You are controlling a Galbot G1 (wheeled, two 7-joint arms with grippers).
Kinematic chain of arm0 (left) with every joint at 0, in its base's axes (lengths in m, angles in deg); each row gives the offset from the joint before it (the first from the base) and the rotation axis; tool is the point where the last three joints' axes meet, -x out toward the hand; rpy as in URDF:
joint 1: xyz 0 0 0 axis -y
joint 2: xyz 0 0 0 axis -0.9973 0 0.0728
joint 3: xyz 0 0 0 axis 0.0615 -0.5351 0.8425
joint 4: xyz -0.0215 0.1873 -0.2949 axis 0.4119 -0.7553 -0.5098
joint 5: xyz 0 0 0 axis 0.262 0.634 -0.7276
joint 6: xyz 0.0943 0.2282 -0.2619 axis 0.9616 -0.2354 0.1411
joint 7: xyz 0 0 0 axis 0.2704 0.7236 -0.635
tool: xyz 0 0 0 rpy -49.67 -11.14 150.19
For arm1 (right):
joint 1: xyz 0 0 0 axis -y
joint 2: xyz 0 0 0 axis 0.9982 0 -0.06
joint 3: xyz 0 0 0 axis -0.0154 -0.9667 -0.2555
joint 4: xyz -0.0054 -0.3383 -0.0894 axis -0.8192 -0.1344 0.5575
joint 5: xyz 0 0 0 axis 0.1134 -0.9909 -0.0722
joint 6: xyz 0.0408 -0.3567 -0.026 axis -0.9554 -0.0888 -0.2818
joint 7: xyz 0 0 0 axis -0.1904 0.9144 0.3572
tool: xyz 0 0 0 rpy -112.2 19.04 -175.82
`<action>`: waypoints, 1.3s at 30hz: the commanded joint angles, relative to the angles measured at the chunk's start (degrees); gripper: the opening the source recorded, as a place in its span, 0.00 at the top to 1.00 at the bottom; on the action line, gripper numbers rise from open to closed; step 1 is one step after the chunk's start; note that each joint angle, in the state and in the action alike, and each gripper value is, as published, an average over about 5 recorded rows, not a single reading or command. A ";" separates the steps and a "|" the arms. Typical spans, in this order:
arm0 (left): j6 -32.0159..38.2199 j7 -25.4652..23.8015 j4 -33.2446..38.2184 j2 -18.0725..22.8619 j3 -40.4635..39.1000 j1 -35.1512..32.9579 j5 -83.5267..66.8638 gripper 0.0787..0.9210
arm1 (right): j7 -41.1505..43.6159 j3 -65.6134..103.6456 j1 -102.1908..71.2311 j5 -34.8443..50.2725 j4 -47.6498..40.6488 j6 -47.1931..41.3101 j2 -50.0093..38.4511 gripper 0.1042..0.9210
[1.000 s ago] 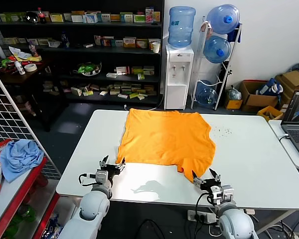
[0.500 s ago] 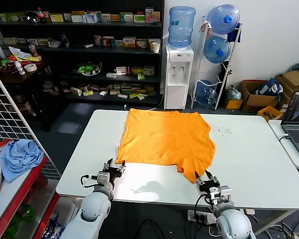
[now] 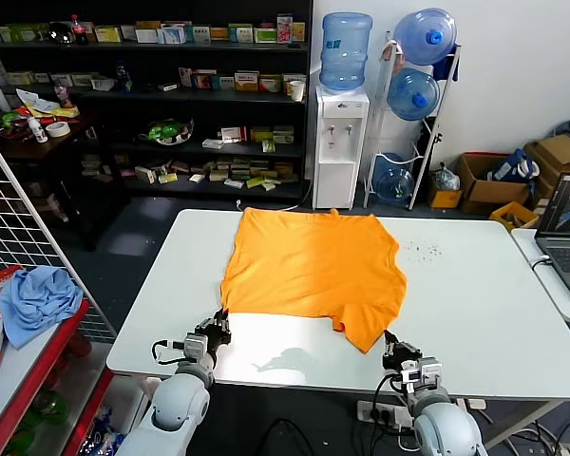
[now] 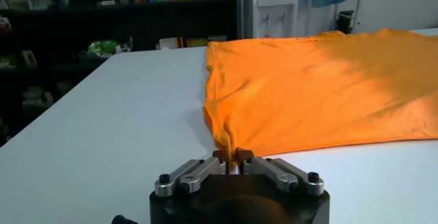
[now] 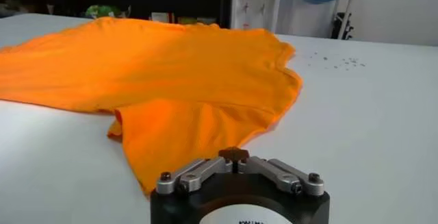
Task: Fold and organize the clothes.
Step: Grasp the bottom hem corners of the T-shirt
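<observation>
Both pincers [image 4: 233, 158] [image 5: 233, 155] clamp T-shirt [image 3: 313, 271] edges.

Arms: rounded pale grey-white shells | Wrists: black looped cables beside each | left gripper [image 3: 216, 330]: black round housing, silver linkage bars with black screws, dark tips | right gripper [image 3: 396, 353]: same black-and-silver build, white label on the housing

I am standing in what looks like a lab or stockroom set up like a small shop. Ahead of my white table [image 3: 475, 313] are dark shelves [image 3: 171, 95] stacked with boxed goods, a water dispenser [image 3: 340, 142], a rack of spare water bottles [image 3: 413, 95], cardboard boxes [image 3: 494, 180] and a laptop [image 3: 568, 237].
</observation>
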 commanded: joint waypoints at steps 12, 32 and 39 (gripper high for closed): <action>1.40 -0.17 3.23 -1.17 0.60 -3.14 0.14 0.98 | -0.20 -0.63 -0.90 2.42 2.22 7.45 1.12 0.90; 1.78 -0.09 4.17 -1.14 0.38 -4.12 0.75 0.98 | -3.02 -1.84 0.49 -0.50 -2.24 1.55 2.57 0.70; 1.76 0.16 6.07 -2.19 0.25 -5.51 0.61 0.98 | -3.26 -2.36 -2.62 -2.13 2.60 0.61 1.23 0.94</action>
